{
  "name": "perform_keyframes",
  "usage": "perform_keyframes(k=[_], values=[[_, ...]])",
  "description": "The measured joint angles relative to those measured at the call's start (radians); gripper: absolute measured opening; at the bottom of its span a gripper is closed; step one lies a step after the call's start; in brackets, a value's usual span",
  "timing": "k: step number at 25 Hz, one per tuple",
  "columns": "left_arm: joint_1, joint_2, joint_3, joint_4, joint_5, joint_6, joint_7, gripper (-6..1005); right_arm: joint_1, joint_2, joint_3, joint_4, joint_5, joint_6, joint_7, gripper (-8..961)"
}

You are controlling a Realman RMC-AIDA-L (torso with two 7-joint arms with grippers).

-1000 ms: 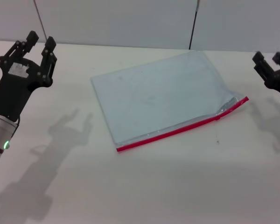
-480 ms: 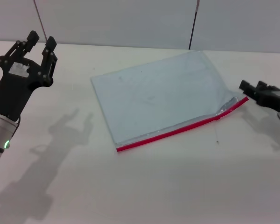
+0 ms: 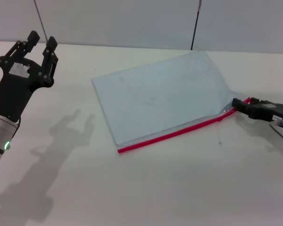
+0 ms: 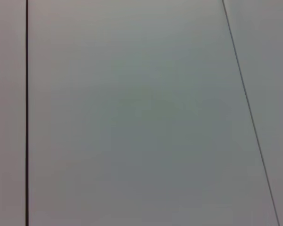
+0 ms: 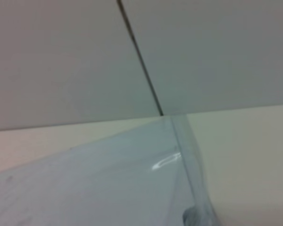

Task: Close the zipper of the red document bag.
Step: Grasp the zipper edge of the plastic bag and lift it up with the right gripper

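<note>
The red document bag (image 3: 160,94) lies flat on the white table, a pale blue-grey translucent pouch turned at an angle. Its zipper (image 3: 179,132) is a red strip along the near long edge. Near the right end, the bag's lip is lifted a little. My right gripper (image 3: 237,104) is low over the table, with its tip at the right end of the zipper. The right wrist view shows the bag (image 5: 108,179) close up, with a dark fingertip just showing at the bottom edge. My left gripper (image 3: 41,42) is raised at the far left, open and empty.
The white table (image 3: 155,188) spreads around the bag. A grey panel wall with a dark seam (image 3: 195,28) stands behind it. The left wrist view shows only that wall (image 4: 141,113).
My right gripper has come down and moved left from the table's right edge to the right end of the zipper. The left arm and the bag have not moved.
</note>
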Motion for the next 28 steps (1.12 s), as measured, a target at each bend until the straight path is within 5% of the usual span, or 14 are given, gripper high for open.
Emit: perform_keyframes(k=[17,22,28], values=[[-0.004,0.0,0.0,0.0,0.0,0.0,0.0,381,0.055,0.003,-0.037,0.042,-0.062,0.003,0.037,694],[-0.004,0.0,0.0,0.0,-0.001,0.0,0.0,380,0.059,0.001,-0.072,0.042,-0.064,0.004,0.074,501],[-0.003,0.0,0.0,0.0,-0.002,0.0,0.0,379,0.067,0.001,-0.1,0.042,-0.064,-0.002,0.082,406]])
